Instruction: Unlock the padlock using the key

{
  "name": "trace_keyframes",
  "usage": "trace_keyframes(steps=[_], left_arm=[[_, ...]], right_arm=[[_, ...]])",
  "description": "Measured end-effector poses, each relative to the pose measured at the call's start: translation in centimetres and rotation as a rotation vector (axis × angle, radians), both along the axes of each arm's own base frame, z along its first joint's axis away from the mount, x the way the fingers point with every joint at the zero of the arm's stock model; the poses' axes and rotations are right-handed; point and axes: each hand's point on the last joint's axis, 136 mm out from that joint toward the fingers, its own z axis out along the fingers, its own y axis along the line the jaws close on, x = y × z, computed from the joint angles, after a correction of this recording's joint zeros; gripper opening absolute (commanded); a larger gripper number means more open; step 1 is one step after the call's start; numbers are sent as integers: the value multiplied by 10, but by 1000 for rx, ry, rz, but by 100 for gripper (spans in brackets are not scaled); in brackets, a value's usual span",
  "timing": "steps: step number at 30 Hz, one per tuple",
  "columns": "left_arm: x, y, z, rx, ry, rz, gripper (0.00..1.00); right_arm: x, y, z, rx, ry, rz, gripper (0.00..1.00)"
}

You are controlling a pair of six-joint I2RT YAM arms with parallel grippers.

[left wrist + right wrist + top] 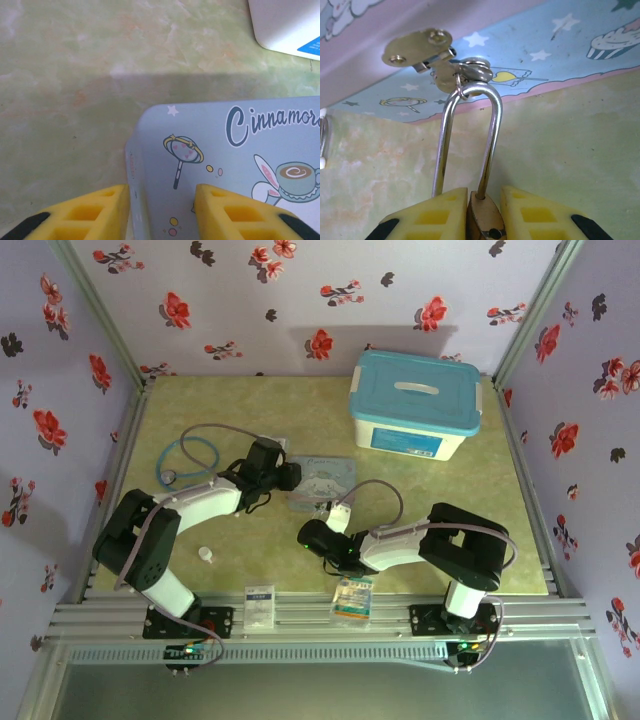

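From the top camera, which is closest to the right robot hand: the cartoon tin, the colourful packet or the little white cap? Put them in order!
1. cartoon tin: just past the fingers of the right gripper, toward the back.
2. colourful packet: at the near edge, behind the gripper.
3. white cap: far off to the left.

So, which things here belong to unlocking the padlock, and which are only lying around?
Belong to the job: padlock, held by the right end effector; cartoon tin it is hooked to; left end effector at the tin's edge.
Lying about: blue-lidded box, stethoscope, white cap, two packets at the near edge.
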Motion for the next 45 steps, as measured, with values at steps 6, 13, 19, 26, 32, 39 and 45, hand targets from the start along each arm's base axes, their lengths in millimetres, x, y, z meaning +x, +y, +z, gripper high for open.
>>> trace_keyframes(steps=[6,13,19,26,32,39,45], left_arm=[[2,-1,1,-1,-12,-5,32],[5,-2,1,0,-24,-2,27],[6,-2,1,0,-35,-1,26],[7,-2,1,-6,-52,-1,27],[8,-2,1,-1,-67,-9,28],[8,-2,1,0,-72,-10,29],[9,-1,1,8,-78,-3,28]], right_arm=[[4,-1,4,47,-19,-40,0],[4,-14,3,113,-57,-79,0],[8,-13,1,232,-100,-114,0],[17,-7,7,457,-191,-193,0],[21,3,19,615,-237,-212,0],[22,-1,17,609,-219,-242,0],[24,-12,17,686,-208,-313,0]])
